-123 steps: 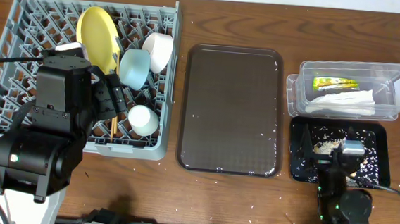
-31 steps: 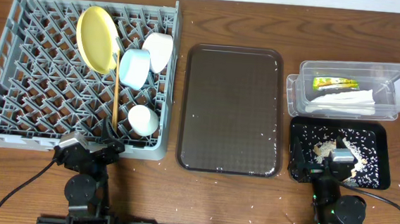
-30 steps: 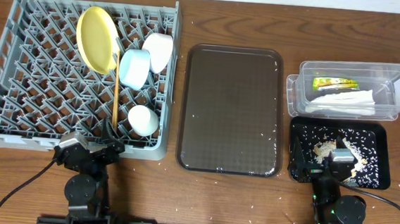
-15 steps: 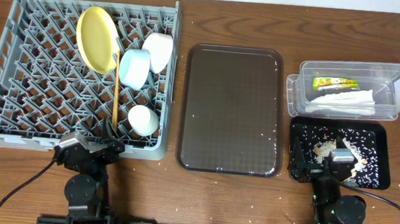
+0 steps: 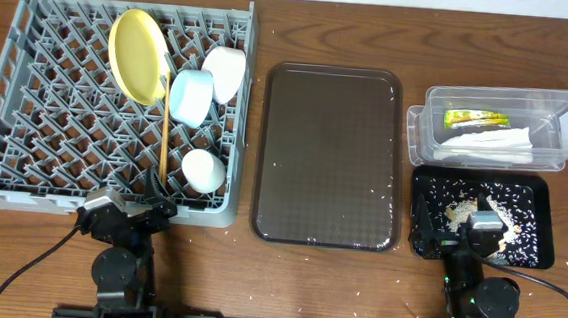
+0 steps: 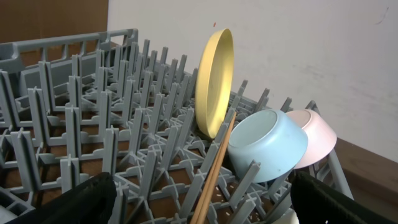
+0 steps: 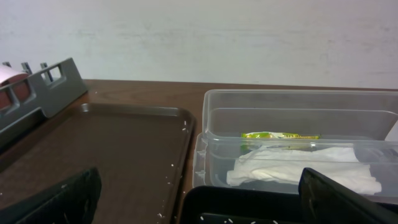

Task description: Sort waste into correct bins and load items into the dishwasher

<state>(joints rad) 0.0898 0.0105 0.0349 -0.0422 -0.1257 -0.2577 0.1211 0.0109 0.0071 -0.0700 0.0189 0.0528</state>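
Rack point(image 5: 46, 122) holds the dishes point(image 5: 190, 97); tub point(image 5: 438, 100) and black tray point(image 5: 483, 174) hold waste point(image 5: 491, 143). Left gripper point(image 5: 125, 215) and right gripper point(image 5: 471, 232) gape empty; task appears complete.

Grey rack point(image 5: 37, 112) ahead of left gripper point(image 5: 123, 215): yellow plate point(image 5: 136, 53) on edge, blue bowl point(image 5: 190, 97), white bowl point(image 5: 225, 73), cup point(image 5: 204, 170), chopsticks point(image 5: 164, 136). Ahead of right gripper point(image 5: 472, 230): black tray point(image 5: 543, 222) with crumbs point(image 5: 461, 205); beyond, clear tub point(image 5: 499, 99) holding wrapper point(image 5: 475, 119), napkin point(image 5: 491, 143).

Wooden table point(image 5: 333, 32), grey dish rack point(image 5: 67, 114), brown tray point(image 5: 330, 152), clear tub point(image 5: 504, 92), black tray point(image 5: 483, 176), scattered crumbs point(image 5: 358, 291)
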